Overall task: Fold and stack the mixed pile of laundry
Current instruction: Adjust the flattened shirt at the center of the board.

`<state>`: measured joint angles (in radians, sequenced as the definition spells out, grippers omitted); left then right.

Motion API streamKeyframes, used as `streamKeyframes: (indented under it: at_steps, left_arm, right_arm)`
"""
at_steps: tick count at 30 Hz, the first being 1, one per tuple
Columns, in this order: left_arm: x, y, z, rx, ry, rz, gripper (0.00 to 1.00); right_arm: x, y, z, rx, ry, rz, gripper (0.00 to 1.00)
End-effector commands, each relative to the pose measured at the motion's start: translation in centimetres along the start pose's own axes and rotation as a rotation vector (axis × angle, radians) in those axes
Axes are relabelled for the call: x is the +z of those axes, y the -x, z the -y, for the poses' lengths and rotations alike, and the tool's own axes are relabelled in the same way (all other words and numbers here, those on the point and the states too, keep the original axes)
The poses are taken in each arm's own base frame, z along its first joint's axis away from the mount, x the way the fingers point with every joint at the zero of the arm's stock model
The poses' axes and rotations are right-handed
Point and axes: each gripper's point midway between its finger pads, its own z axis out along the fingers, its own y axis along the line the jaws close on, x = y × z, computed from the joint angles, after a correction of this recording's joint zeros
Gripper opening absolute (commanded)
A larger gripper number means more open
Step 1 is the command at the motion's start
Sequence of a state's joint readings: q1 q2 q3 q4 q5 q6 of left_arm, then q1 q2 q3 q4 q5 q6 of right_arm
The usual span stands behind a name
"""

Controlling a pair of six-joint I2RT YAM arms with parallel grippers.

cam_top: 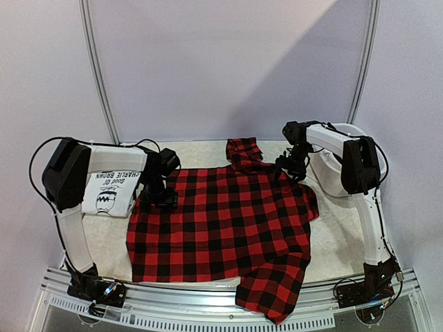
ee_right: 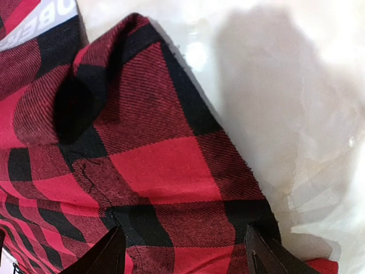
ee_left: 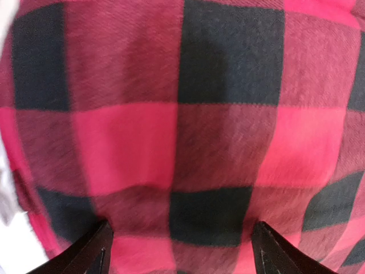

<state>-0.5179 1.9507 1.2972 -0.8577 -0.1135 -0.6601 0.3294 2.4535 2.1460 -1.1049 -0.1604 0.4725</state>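
Observation:
A red-black plaid garment (cam_top: 221, 221) lies spread flat across the middle of the table, one end (cam_top: 273, 294) hanging over the front rail. My left gripper (cam_top: 160, 197) is low over its left edge. In the left wrist view the plaid (ee_left: 182, 114) fills the frame, and the gripper (ee_left: 182, 254) stands open with cloth under it, not between the fingers. My right gripper (cam_top: 287, 166) hovers at the garment's upper right corner. In the right wrist view it (ee_right: 185, 257) is open above the plaid's edge (ee_right: 159, 165). A folded white T-shirt with black print (cam_top: 111, 190) lies at the left.
A white plastic tub (cam_top: 325, 173) stands at the right behind the right arm. Bare pale table (cam_top: 339, 235) shows right of the plaid, also as table (ee_right: 296, 114). A grey band with white lettering (ee_right: 51, 17) peeks in. Flat white walls enclose the back.

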Motion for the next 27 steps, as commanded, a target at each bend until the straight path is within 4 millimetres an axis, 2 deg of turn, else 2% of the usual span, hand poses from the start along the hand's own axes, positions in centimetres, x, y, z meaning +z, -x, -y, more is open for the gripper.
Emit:
streamKeyframes:
  at_steps: [1,5,6,10,12,16,19,23,27]
  left_arm:
    - [-3.9,0.9,-0.2,0.074,0.013,0.085,0.86]
    - [-6.6,1.7,2.1,0.164,-0.051,0.132,0.86]
    - [-6.9,1.7,2.5,0.183,-0.061,0.139,0.86]
    - [-6.9,1.1,3.4,0.218,-0.105,0.130,0.85]
    - [-6.5,0.4,3.6,0.233,-0.122,0.112,0.84]
    - [-6.2,-1.1,4.2,0.276,-0.162,0.088,0.82]
    - [-5.5,-2.1,4.2,0.297,-0.174,0.073,0.82]
    - [-3.7,-3.0,3.8,0.302,-0.165,0.055,0.81]
    - [-2.2,-3.3,4.4,0.314,-0.175,0.023,0.80]
  right_arm:
    - [-0.7,-0.3,-0.2,0.002,0.025,-0.020,0.73]
    - [-4.2,0.0,-2.5,-0.054,0.093,0.052,0.73]
    - [-5.6,-0.1,-3.0,-0.070,0.097,0.076,0.73]
    - [-8.0,-2.2,-3.7,-0.107,0.061,0.105,0.74]
    - [-8.2,-4.2,-3.9,-0.099,0.049,0.100,0.74]
    - [-8.8,-9.7,-5.2,-0.107,0.052,0.094,0.74]
    - [-7.8,-13.2,-5.9,-0.102,0.049,0.076,0.74]
    - [-6.0,-15.7,-5.7,-0.067,0.043,0.036,0.73]
    - [-4.5,-16.1,-5.5,-0.062,0.027,0.019,0.73]
